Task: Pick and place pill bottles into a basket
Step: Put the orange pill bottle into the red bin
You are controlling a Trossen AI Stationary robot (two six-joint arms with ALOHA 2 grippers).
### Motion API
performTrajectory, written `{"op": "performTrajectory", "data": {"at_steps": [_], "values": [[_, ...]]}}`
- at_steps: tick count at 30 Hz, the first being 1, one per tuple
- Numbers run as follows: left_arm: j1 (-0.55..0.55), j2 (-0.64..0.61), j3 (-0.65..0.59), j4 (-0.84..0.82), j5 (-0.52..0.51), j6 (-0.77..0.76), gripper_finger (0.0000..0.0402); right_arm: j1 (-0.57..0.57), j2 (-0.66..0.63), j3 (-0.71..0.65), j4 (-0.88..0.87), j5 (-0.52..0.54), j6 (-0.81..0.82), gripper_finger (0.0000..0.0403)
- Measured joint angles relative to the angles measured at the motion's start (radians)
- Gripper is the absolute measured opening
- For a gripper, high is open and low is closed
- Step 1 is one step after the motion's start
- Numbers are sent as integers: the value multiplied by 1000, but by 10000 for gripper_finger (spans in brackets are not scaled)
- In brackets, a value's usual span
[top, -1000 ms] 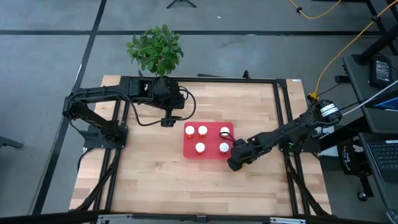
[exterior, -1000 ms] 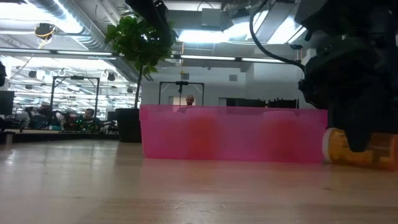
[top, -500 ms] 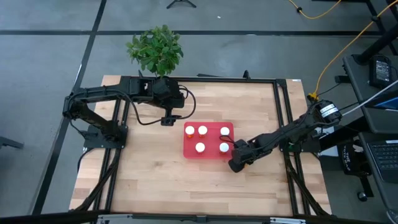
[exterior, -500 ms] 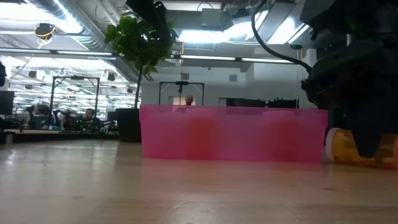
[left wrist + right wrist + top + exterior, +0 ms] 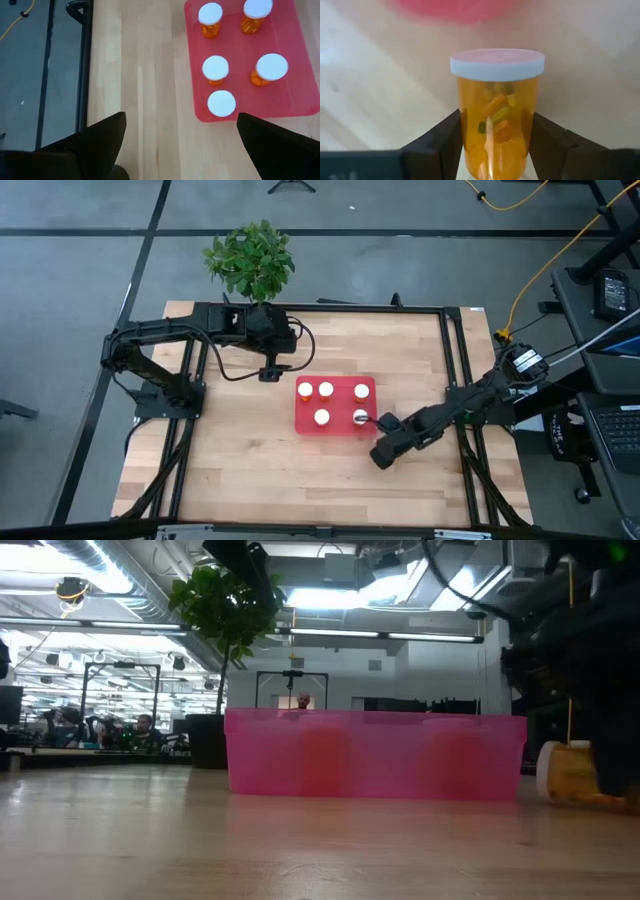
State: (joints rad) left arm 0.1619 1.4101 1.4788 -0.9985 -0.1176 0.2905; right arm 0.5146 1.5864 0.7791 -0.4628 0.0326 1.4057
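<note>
While the right gripper sits low over the near right part of the table, just off the tray's near right corner, its two fingers press against both sides of a pill bottle, so the claw is closed on that bottle. The right wrist view shows the orange cylinder with its white cap pointing away from the wrist and loose pills inside. In the low view the same bottle lies on its side at the wood, just beside the end of the red tray.

Farther back, the tray lies near the middle of the table with five bottles standing upright in it, white caps up.

Beyond it, the left gripper hangs above the table near the tray's far left corner, its fingers spread wide and holding nothing.

At the far edge stands a potted plant.
</note>
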Motion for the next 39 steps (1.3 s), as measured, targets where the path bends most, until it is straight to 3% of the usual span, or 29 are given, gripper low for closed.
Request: {"op": "performTrajectory", "data": {"at_steps": [8, 12, 19, 26, 31, 39], "values": [[0, 0, 0, 0, -96, 0, 375, 81, -1, 43, -22, 56, 5, 189], [0, 0, 0, 0, -145, 0, 375, 118, -3, 88, -61, 140, 2, 188], [0, 0, 0, 0, -211, -2, 375, 160, -3, 220, -248, 377, -76, 188], [-9, 0, 0, 40, -294, -85, 375, 130, -4, 414, -550, 740, -159, 188], [-45, 0, 0, 130, -282, -100, 375, 65, -30, 516, -579, 912, -365, 188], [-131, 0, 0, 217, -301, -70, 375, -64, -148, 559, -408, 929, -755, 187]]}}
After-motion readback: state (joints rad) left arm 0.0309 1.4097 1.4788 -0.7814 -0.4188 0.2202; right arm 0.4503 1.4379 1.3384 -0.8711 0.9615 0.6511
